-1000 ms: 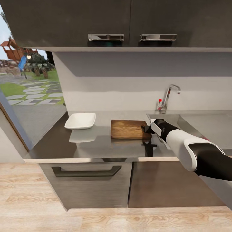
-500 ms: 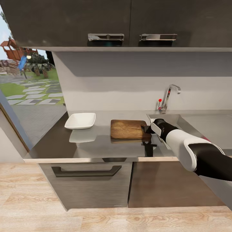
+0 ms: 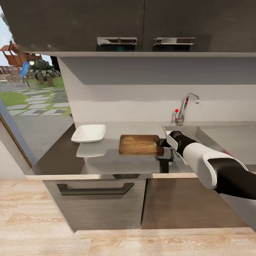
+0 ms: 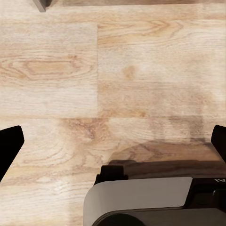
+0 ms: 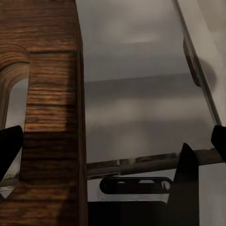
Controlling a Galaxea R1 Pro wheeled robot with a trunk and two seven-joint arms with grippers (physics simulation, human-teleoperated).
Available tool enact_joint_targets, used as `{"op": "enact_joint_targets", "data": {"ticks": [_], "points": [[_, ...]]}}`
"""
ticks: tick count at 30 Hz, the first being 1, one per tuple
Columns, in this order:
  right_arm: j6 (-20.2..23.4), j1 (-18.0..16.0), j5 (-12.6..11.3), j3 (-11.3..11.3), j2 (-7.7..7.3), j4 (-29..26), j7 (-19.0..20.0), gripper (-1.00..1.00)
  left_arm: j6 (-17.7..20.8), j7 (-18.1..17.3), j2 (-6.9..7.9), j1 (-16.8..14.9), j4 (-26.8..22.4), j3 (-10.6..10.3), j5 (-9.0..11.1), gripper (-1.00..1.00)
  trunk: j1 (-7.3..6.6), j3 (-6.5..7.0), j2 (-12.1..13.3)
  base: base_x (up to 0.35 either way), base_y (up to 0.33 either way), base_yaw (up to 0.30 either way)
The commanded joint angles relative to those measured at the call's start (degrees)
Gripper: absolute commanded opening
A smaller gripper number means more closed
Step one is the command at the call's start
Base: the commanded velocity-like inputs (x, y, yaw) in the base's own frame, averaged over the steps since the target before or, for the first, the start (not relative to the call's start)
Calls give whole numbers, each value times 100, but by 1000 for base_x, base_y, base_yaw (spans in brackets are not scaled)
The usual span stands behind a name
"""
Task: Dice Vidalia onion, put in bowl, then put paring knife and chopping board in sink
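Right gripper (image 3: 163,142) at the chopping board's (image 3: 139,144) slotted end on the countertop (image 3: 106,160), beside the sink (image 3: 199,133); grip unclear. Left gripper (image 4: 113,141) spread wide over wooden floor (image 4: 94,70)

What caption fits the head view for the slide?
Right pincer at the sink-side end of the chopping board on the countertop, white bowl beside it.

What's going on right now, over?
Right gripper at the chopping board's slotted end, fingers spread. Left gripper open over floor. Bowl sits clear on the countertop. Nothing in the way.
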Motion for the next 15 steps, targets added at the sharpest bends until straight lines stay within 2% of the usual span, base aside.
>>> {"op": "enact_joint_targets", "data": {"ticks": [1, 15], "points": [[27, -1, -62, 32, 2, -10, -32, 100, -7, 1, 0, 3, -9, 0, 5, 100, 0, -4, -2, 0, 0, 0], [27, -1, -66, 32, 2, -21, -32, 100, -8, 1, 0, 3, -9, 0, 5, 100, 0, -4, -2, 0, 0, 0]]}}
